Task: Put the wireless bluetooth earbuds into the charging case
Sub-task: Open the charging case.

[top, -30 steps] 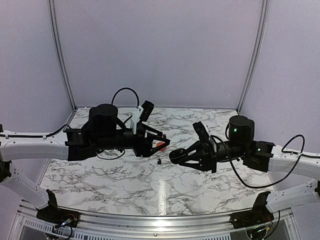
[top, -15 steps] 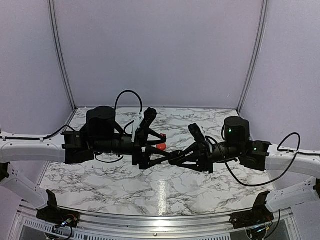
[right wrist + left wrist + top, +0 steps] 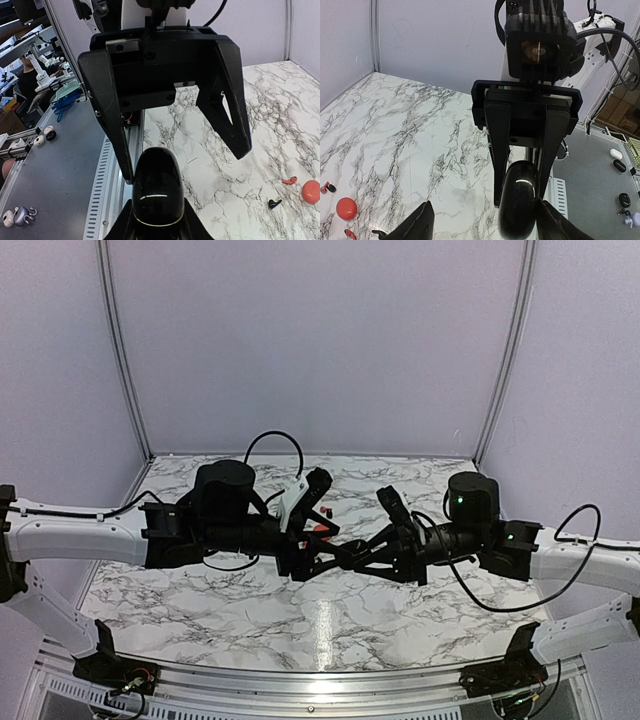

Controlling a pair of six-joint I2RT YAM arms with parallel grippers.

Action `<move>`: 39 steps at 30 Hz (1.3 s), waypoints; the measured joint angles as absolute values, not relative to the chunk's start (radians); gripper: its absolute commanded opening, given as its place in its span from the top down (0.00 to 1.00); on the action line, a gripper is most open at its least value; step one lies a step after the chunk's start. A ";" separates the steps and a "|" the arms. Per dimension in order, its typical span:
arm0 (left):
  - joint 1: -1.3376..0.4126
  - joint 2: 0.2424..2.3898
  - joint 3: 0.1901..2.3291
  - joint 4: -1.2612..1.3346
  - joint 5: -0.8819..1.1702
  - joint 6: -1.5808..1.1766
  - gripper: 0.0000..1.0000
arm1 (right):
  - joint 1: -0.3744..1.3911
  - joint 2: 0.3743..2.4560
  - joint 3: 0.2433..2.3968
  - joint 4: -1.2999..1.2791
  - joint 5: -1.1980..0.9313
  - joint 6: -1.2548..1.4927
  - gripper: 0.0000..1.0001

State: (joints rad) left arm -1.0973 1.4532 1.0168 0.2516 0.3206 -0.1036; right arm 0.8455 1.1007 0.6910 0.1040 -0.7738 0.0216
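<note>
My right gripper (image 3: 157, 216) is shut on the oval black case (image 3: 157, 189) and holds it above the table. My left gripper (image 3: 485, 206) is open and faces it; one of its fingers (image 3: 112, 120) lies right beside the case and the other stands well apart. In the top view both grippers meet at mid-table (image 3: 338, 556). The round red case (image 3: 346, 208) lies on the marble. Two red earbuds (image 3: 325, 188) and two black earbuds (image 3: 274, 203) lie near it. The black case also shows in the left wrist view (image 3: 519, 202).
The marble table (image 3: 250, 610) has purple walls at the back and sides. A metal rail (image 3: 107, 190) runs along its near edge. The red case is partly hidden behind the left gripper in the top view (image 3: 320, 531).
My left arm has moved right, and its open jaws now reach around the black case. My right arm moved left with the case a second ago and has held still since.
</note>
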 measured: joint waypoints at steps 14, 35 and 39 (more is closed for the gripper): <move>-1.098 1.452 1.019 0.239 0.276 -0.126 0.48 | 0.846 1.106 0.691 0.100 -0.718 0.018 1.00; -1.073 1.434 1.019 0.242 0.265 -0.128 0.60 | 0.848 1.119 0.704 0.075 -0.714 0.015 1.00; -1.068 1.434 1.019 0.241 0.249 -0.129 0.58 | 0.849 1.119 0.704 0.075 -0.724 0.014 1.00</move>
State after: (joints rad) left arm -1.0676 1.4338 1.0187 0.2413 0.2493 -0.1291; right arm 0.8494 1.1191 0.7044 0.0746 -0.7242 0.0143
